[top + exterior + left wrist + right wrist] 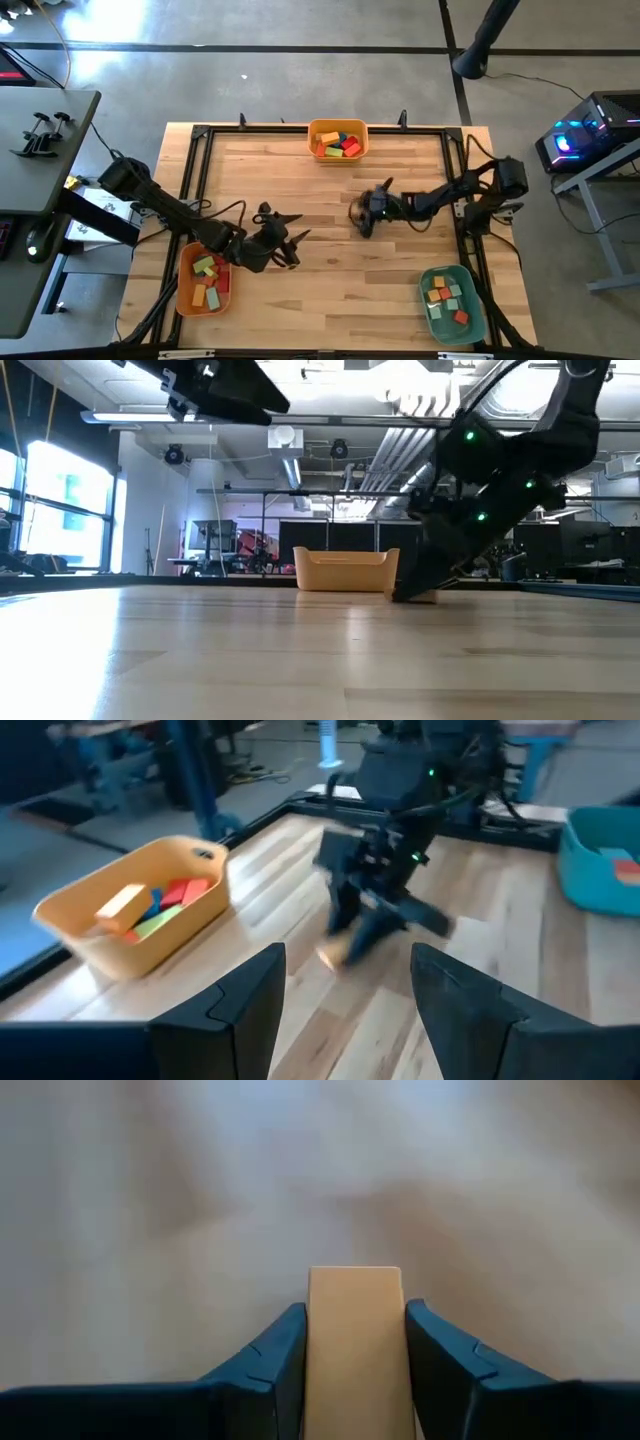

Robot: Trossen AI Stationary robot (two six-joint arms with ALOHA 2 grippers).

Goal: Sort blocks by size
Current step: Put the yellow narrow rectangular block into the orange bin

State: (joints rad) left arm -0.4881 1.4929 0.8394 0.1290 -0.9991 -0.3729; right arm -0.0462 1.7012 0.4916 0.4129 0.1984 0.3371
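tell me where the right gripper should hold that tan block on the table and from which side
Grip it across its two long flat sides, coming down from above. In the right wrist view the tan block is a straight-sided bar, narrow enough to fit between the fingers, which already stand along both sides. The right gripper is low at the table's middle. The left gripper waits open near the orange bin.

No legible text, labels, brands, numbers or signs anywhere: not on bins, blocks, arms, table or room beyond.
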